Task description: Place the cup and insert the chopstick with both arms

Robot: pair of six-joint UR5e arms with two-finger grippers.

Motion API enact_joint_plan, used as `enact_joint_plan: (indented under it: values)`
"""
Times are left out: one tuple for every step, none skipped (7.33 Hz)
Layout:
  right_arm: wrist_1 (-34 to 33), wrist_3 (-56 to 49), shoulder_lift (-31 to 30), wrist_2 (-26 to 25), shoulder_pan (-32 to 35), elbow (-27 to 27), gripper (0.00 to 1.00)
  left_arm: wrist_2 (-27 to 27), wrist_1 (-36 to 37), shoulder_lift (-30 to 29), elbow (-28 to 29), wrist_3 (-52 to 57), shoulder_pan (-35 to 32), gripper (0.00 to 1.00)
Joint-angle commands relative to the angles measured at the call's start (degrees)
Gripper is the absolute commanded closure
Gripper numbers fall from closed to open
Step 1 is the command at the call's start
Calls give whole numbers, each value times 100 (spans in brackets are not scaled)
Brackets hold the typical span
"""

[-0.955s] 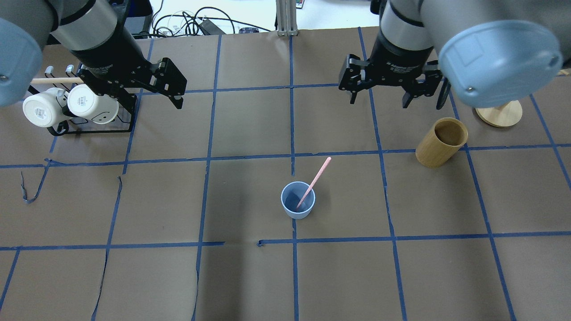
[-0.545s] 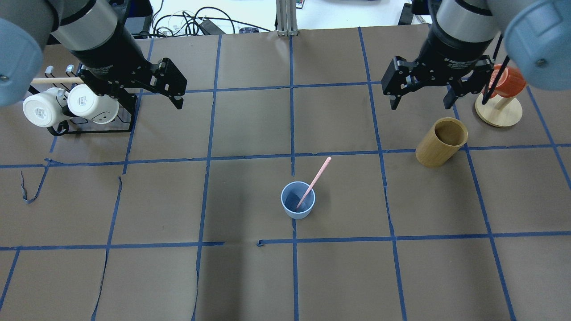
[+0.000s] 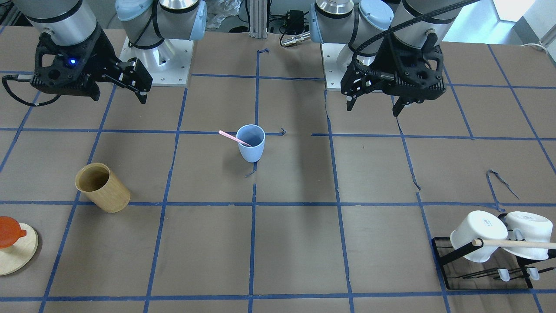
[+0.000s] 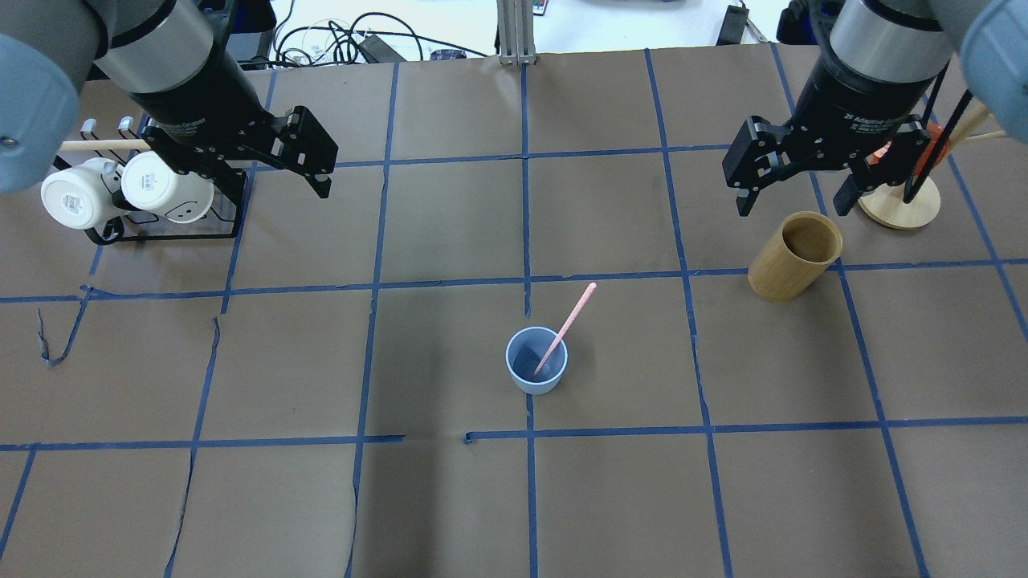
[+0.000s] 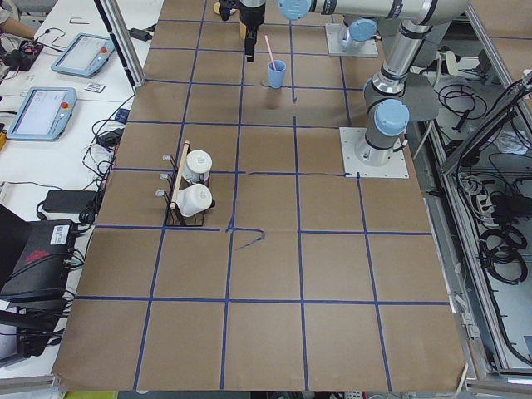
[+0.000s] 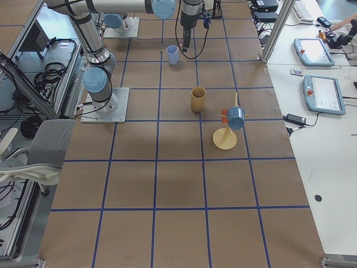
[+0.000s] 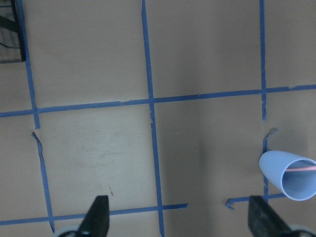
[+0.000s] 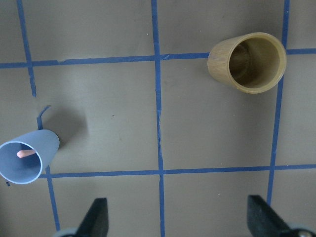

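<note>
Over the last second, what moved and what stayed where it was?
The right gripper swung out toward the robot's right, jaws open and empty throughout, and now hangs near the bamboo cup. Nothing was gripped or released. The left gripper, the blue cup and the pink chopstick leaning in it stayed put.

The desk (image 4: 450,225) is covered with brown paper and crossed by a grid of blue tape (image 4: 524,160). On the right of the overhead view, a bamboo tumbler (image 4: 791,258) is stood upright, open end up. Near it a round wooden stand (image 4: 899,210) is seen, on which an orange cup (image 3: 8,232) and a blue cup (image 6: 235,118) are hung. On the left, a white mug (image 4: 74,201) and a second white mug (image 4: 161,186) are held on their sides in a black rack (image 4: 231,193), with a wooden rod (image 3: 512,244) passed across them.
</note>
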Motion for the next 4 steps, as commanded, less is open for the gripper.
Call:
enact_joint_plan:
  values:
    - [81, -425, -5, -29, -4, 2, 0, 0, 0, 24, -12, 0, 0, 0]
    - [81, -416, -22, -72, -4, 2, 0, 0, 0, 24, -47, 0, 0, 0]
    - [81, -399, -48, 6, 22, 11, 0, 0, 0, 33, -47, 0, 0, 0]
    - [73, -373, -48, 6, 22, 20, 0, 0, 9, 33, -47, 9, 0, 0]
